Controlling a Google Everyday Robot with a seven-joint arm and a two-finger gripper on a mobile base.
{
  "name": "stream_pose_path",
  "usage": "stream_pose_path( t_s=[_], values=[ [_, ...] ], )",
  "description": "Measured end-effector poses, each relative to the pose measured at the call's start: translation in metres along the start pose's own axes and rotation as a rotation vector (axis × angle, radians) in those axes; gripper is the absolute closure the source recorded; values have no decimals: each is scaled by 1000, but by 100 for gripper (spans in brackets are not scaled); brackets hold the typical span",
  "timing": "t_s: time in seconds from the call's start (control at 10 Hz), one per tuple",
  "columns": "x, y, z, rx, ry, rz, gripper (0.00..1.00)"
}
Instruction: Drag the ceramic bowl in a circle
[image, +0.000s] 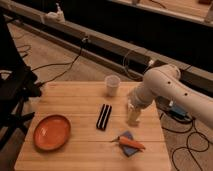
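The ceramic bowl (52, 132), a wide shallow orange-red dish, rests on the wooden table (75, 97) near its front left corner. The white arm reaches in from the right, and its gripper (134, 114) hangs well above the right middle of the table. The gripper is far from the bowl, about half a table width to its right. It stands open and holds nothing.
A translucent plastic cup (112, 85) stands at the back middle. A black bar-shaped object (104, 116) lies between bowl and gripper. An orange item on a blue cloth (130, 144) sits at the front right. A black chair (15, 92) stands left; cables cross the floor.
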Motion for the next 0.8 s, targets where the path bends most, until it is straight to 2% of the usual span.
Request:
stream_pose_path(
  t_s=[0.3, 0.4, 0.5, 0.8],
  values=[
    [-81, 51, 39, -130, -110, -189, 20],
    [-104, 69, 47, -164, -135, -246, 20],
    [-114, 78, 51, -180, -146, -271, 20],
    [-112, 77, 50, -178, -144, -267, 20]
  ],
)
